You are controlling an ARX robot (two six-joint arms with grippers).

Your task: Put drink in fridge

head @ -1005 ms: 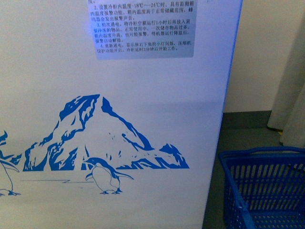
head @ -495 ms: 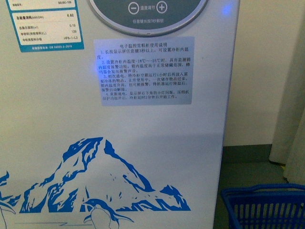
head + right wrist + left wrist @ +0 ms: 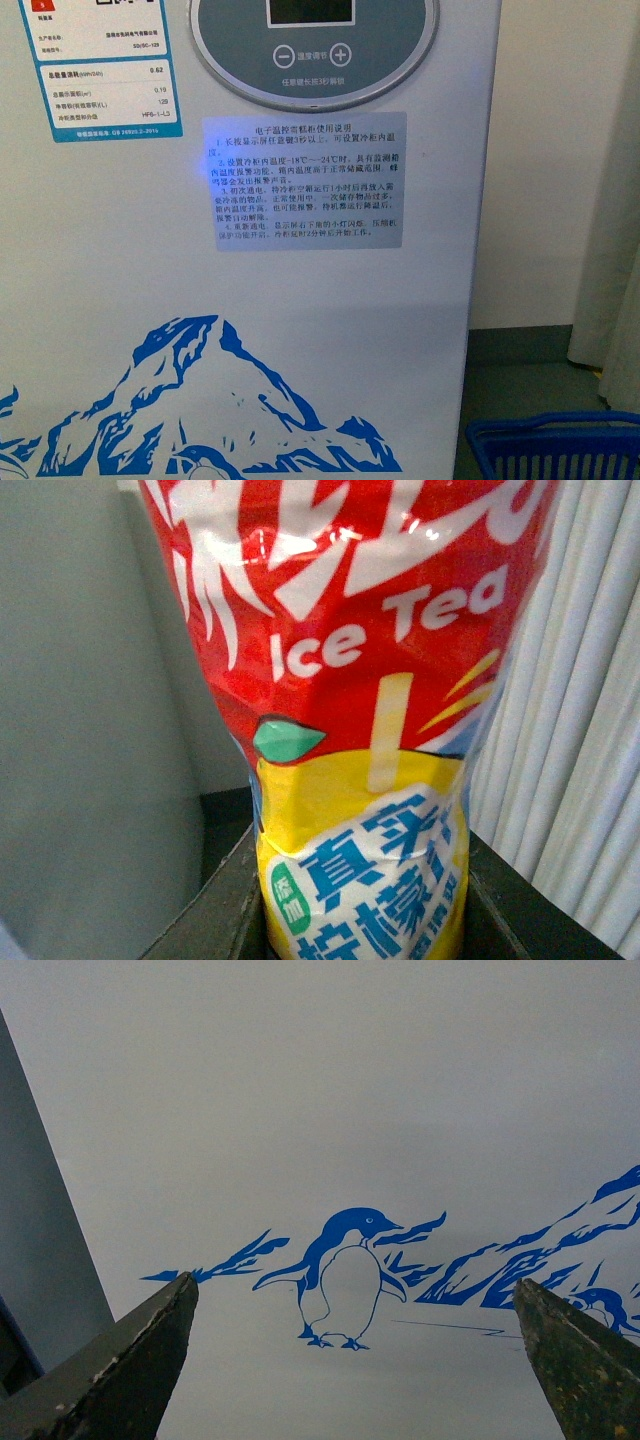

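Note:
The fridge (image 3: 330, 300) fills the front view as a white wall with a grey oval display, a text sticker and a blue mountain graphic; its top and lids are out of view. My left gripper (image 3: 355, 1360) is open, facing the fridge's (image 3: 320, 1110) penguin graphic, nothing between its dark fingers (image 3: 120, 1370). The drink (image 3: 350, 710) fills the right wrist view: a bottle with a red and yellow "Ice Tea" label. My right gripper (image 3: 355, 920) is shut on its lower body. Neither arm shows in the front view.
A blue plastic basket (image 3: 550, 445) stands on the grey floor to the right of the fridge. Behind it are a pale wall and a light curtain (image 3: 615, 230). White pleated curtain (image 3: 580, 730) also shows beside the bottle.
The front view has risen along the fridge's front: the mountain graphic and basket slid down, and the sticker, then the oval display, came into sight.

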